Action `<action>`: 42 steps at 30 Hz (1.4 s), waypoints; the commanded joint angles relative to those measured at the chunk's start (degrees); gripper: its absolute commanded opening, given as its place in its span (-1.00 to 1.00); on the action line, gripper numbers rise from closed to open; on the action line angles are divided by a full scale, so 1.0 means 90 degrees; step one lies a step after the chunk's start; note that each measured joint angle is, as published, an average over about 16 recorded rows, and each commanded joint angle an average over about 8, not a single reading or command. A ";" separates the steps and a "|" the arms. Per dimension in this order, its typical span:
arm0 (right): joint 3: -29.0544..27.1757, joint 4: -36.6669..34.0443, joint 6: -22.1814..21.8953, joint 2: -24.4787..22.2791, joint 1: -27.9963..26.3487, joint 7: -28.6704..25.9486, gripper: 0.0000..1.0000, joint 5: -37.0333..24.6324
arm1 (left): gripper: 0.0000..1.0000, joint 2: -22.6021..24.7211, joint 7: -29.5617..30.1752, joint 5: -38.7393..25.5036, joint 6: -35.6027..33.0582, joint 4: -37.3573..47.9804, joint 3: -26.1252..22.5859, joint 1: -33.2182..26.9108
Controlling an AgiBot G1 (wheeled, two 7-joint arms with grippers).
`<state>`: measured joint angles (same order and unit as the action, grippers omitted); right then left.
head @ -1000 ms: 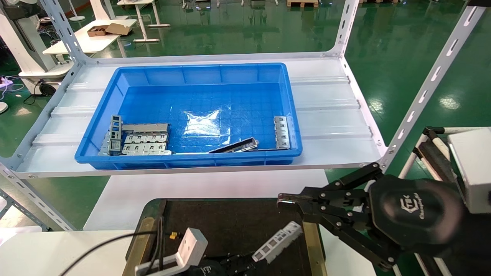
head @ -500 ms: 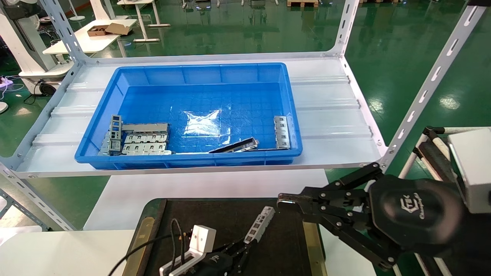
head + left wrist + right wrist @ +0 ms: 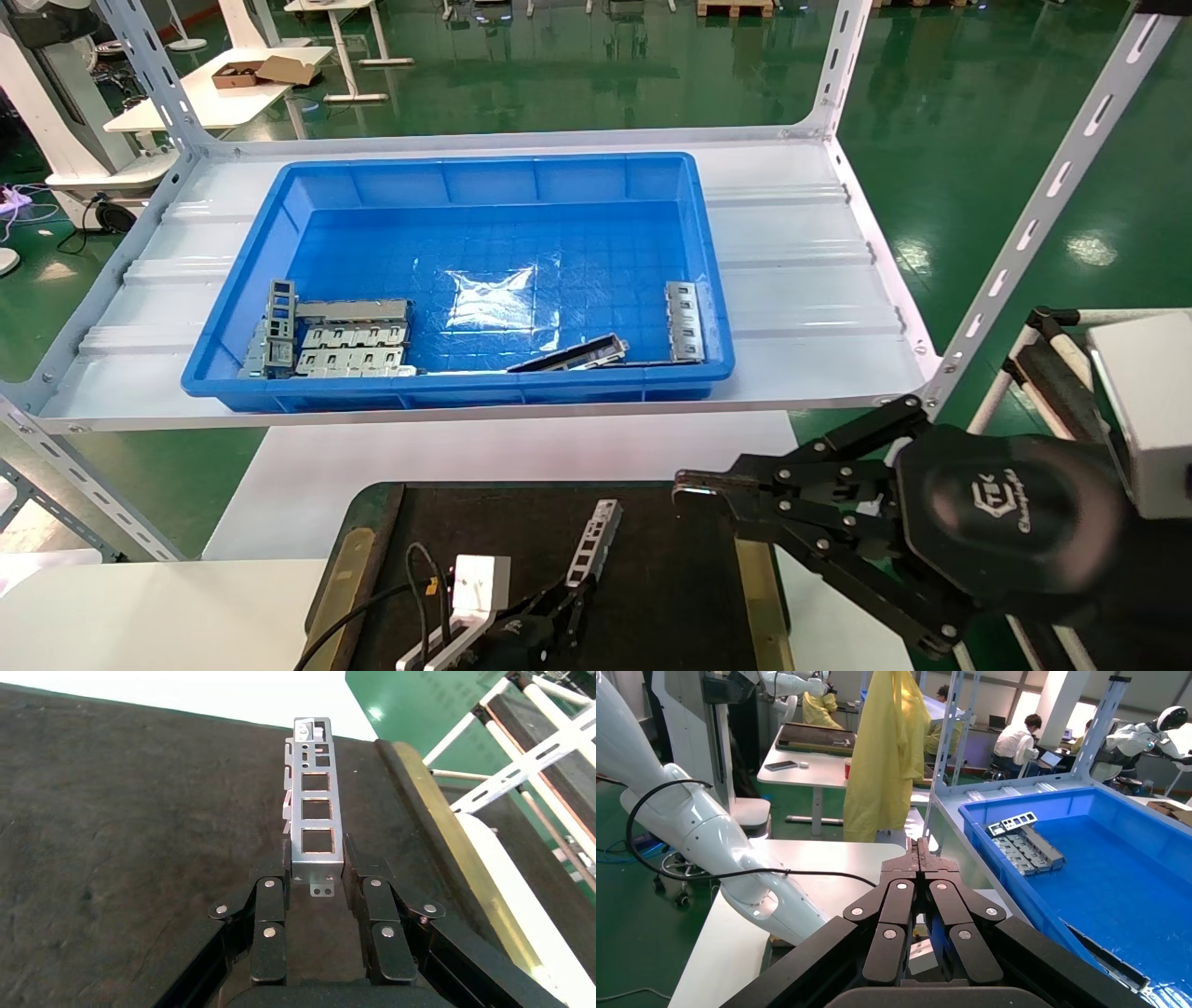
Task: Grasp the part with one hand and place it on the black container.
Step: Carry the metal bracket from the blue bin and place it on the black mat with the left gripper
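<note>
My left gripper [image 3: 568, 596] is shut on one end of the part [image 3: 596, 542], a slim light-grey strip with a row of rectangular cut-outs. It holds the part over the black container [image 3: 670, 596], near its middle. In the left wrist view the part [image 3: 315, 815] sticks out forward from between the fingers [image 3: 270, 896] over the dark felt [image 3: 126, 832]; I cannot tell whether it touches the felt. My right gripper [image 3: 689, 486] is shut and empty, parked above the container's right brass strip [image 3: 756, 596].
A deep blue bin [image 3: 466, 280] on the white shelf [image 3: 801, 261] behind the container holds several more metal parts [image 3: 349, 340] and a dark bar [image 3: 568, 356]. Slotted shelf posts [image 3: 1043, 205] stand at the right. White table surface [image 3: 140, 606] lies to the left.
My left gripper has swung the part leftward and farther in over the container, turning it more upright in the head view. The right arm has not moved.
</note>
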<state>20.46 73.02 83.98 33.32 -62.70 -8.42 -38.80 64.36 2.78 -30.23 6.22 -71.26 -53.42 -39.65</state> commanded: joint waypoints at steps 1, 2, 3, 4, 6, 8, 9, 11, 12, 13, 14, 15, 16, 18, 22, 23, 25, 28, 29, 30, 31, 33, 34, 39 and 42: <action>0.0000 0.0000 0.0000 0.0000 0.0000 0.0000 -1.00 0.0000 | -1.00 0.0033 0.0000 -0.0007 0.0143 -0.0045 0.0031 0.0057; 0.0000 0.0000 0.0000 0.0000 0.0000 0.0000 -1.00 0.0000 | -1.00 0.0044 0.0003 -0.0006 0.0187 -0.0058 0.0036 0.0076; 0.0000 0.0000 0.0000 0.0000 0.0000 0.0000 -1.00 0.0000 | -1.00 0.0056 0.0006 -0.0003 0.0230 -0.0068 0.0041 0.0093; 0.0000 0.0000 0.0000 0.0000 0.0000 0.0000 -1.00 0.0000 | -1.00 0.0068 0.0010 0.0000 0.0272 -0.0077 0.0045 0.0108; 0.0001 0.0000 0.0000 0.0000 0.0000 0.0000 -1.00 0.0000 | -1.00 0.0097 0.0023 0.0014 0.0360 -0.0090 0.0054 0.0134; 0.0001 0.0000 0.0000 0.0000 0.0000 0.0000 -1.00 0.0001 | -1.00 0.0129 0.0036 0.0029 0.0439 -0.0094 0.0059 0.0152; 0.0001 0.0000 0.0000 0.0000 0.0000 0.0000 -1.00 0.0001 | -1.00 0.0145 0.0042 0.0037 0.0476 -0.0092 0.0061 0.0158; 0.0001 0.0000 0.0000 0.0000 0.0000 0.0001 -1.00 0.0001 | -1.00 0.0179 0.0051 0.0049 0.0543 -0.0082 0.0065 0.0164; 0.0001 0.0000 0.0000 0.0000 0.0000 0.0001 -1.00 0.0001 | -1.00 0.0197 0.0056 0.0055 0.0576 -0.0074 0.0069 0.0166; 0.0001 0.0000 -0.0001 -0.0001 0.0000 0.0001 -1.00 0.0001 | -1.00 0.0214 0.0060 0.0059 0.0604 -0.0065 0.0072 0.0166; 0.0001 0.0000 -0.0001 -0.0001 0.0000 0.0001 -1.00 0.0001 | -1.00 0.0229 0.0062 0.0062 0.0629 -0.0055 0.0074 0.0165; 0.0002 0.0000 -0.0001 -0.0001 0.0000 0.0001 -1.00 0.0001 | -1.00 0.0244 0.0067 0.0067 0.0654 -0.0043 0.0077 0.0166; 0.0002 0.0000 -0.0001 -0.0001 0.0000 0.0001 -1.00 0.0001 | -1.00 0.0257 0.0071 0.0071 0.0677 -0.0033 0.0080 0.0167; 0.0002 0.0000 -0.0001 -0.0001 0.0000 0.0001 -1.00 0.0001 | -1.00 0.0281 0.0078 0.0078 0.0720 -0.0013 0.0086 0.0173; 0.0002 0.0000 -0.0001 -0.0001 -0.0001 0.0001 -1.00 0.0001 | -1.00 0.0312 0.0091 0.0091 0.0779 0.0022 0.0089 0.0198; 0.0002 0.0000 -0.0001 -0.0001 -0.0001 0.0001 -1.00 0.0002 | -1.00 0.0319 0.0093 0.0093 0.0790 0.0031 0.0089 0.0205; 0.0002 0.0000 -0.0001 -0.0001 -0.0001 0.0001 -1.00 0.0002 | -1.00 0.0335 0.0099 0.0099 0.0814 0.0051 0.0089 0.0217; 0.0003 0.0000 -0.0001 -0.0001 -0.0001 0.0001 -1.00 0.0002 | -1.00 0.0366 0.0107 0.0108 0.0852 0.0082 0.0087 0.0227; 0.0003 0.0000 -0.0001 -0.0001 -0.0001 0.0001 -1.00 0.0002 | -1.00 0.0377 0.0108 0.0111 0.0865 0.0091 0.0087 0.0229; 0.0003 0.0000 -0.0001 -0.0001 -0.0001 0.0001 -1.00 0.0002 | -1.00 0.0390 0.0110 0.0113 0.0878 0.0100 0.0085 0.0230; 0.0003 0.0000 -0.0001 -0.0001 -0.0001 0.0002 -1.00 0.0002 | -1.00 0.0403 0.0111 0.0116 0.0892 0.0109 0.0084 0.0231; 0.0003 0.0000 -0.0001 -0.0001 -0.0001 0.0002 -0.86 0.0002 | -0.78 0.0429 0.0115 0.0123 0.0915 0.0126 0.0079 0.0233; 0.0003 0.0000 -0.0001 -0.0001 -0.0001 0.0002 -0.67 0.0002 | -0.53 0.0441 0.0120 0.0132 0.0922 0.0133 0.0077 0.0234; 0.0004 0.0000 -0.0002 -0.0001 -0.0001 0.0002 0.58 0.0003 | 0.72 0.0488 0.0141 0.0173 0.0958 0.0176 0.0063 0.0230; 0.0004 0.0000 -0.0002 -0.0002 -0.0001 0.0002 1.00 0.0003 | 1.00 0.0512 0.0151 0.0190 0.0983 0.0208 0.0063 0.0224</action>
<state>20.50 73.02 83.97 33.30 -62.71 -8.40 -38.78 68.95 4.14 -28.59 15.04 -69.41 -52.79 -37.61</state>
